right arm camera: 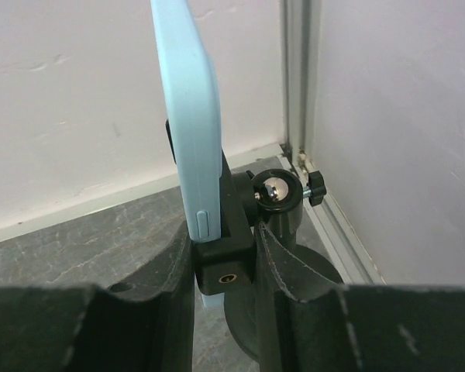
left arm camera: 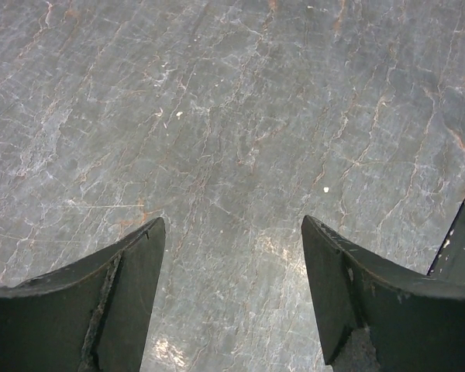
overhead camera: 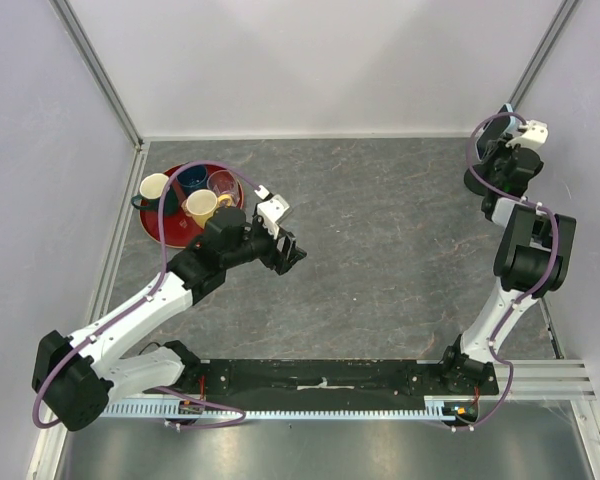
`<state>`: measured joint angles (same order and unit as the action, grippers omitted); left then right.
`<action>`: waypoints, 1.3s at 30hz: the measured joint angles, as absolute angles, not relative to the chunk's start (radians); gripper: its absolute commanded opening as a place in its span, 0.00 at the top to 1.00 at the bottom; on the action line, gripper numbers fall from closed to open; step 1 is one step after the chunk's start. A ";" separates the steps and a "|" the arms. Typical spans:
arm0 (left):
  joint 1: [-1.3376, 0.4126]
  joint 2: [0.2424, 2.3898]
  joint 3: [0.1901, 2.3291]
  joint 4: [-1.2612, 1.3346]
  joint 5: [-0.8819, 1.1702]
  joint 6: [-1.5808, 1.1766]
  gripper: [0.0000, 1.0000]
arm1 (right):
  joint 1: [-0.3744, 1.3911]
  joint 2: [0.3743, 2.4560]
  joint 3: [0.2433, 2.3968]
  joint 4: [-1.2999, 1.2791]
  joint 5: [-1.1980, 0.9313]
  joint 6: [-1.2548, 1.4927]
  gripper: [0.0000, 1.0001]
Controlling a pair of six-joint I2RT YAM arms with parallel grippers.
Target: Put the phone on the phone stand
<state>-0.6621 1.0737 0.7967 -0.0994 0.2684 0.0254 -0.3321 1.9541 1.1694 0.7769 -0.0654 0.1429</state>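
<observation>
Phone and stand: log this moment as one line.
phone: upright in phone stand clamp | right claw: flanking clamp and phone, grip unclear | left claw: open above table, holding nothing

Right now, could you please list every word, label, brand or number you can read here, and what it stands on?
There is none to read. The phone, the phone stand, the cups and the red tray show no lettering.
</observation>
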 measured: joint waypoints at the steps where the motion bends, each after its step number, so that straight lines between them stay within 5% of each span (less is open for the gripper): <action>1: -0.662 1.074 0.797 -0.099 0.270 0.025 0.23 | -0.334 1.963 1.181 0.776 -0.083 0.144 1.00; 10: -0.641 1.079 0.796 -0.081 0.286 0.025 0.23 | -0.345 1.993 1.237 0.738 -0.203 0.142 1.00; 12: -0.638 1.082 0.796 -0.075 0.292 0.025 0.23 | -0.349 1.993 1.240 0.733 -0.211 0.142 0.93; 13: -0.636 1.082 0.796 -0.073 0.294 0.025 0.23 | -0.349 1.993 1.243 0.728 -0.213 0.142 0.87; 17: -0.636 1.082 0.795 -0.072 0.297 0.025 0.23 | -0.350 1.995 1.249 0.719 -0.212 0.146 0.42; 19: -0.635 1.081 0.795 -0.072 0.298 0.025 0.23 | -0.349 1.995 1.249 0.715 -0.213 0.166 0.31; 22: -0.634 1.074 0.789 -0.070 0.298 0.024 0.24 | -0.345 1.995 1.248 0.689 -0.207 0.178 0.02; 33: -0.634 0.951 0.741 -0.052 0.300 0.013 0.24 | -0.304 1.744 1.145 0.432 0.017 0.187 0.02; 36: -0.634 0.911 0.741 -0.032 0.299 0.009 0.23 | -0.211 1.556 1.103 0.300 0.291 0.215 0.02; 37: -0.634 0.888 0.741 -0.022 0.298 0.004 0.24 | -0.050 1.394 1.057 0.232 0.559 0.245 0.02; 39: -0.634 0.879 0.741 -0.020 0.295 0.003 0.23 | 0.023 1.349 1.043 0.222 0.640 0.271 0.02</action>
<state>-0.6342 0.8795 0.7406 -0.0204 0.2951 0.0032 0.0227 1.3491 1.0428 0.2222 0.6395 0.2710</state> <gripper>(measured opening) 0.764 0.982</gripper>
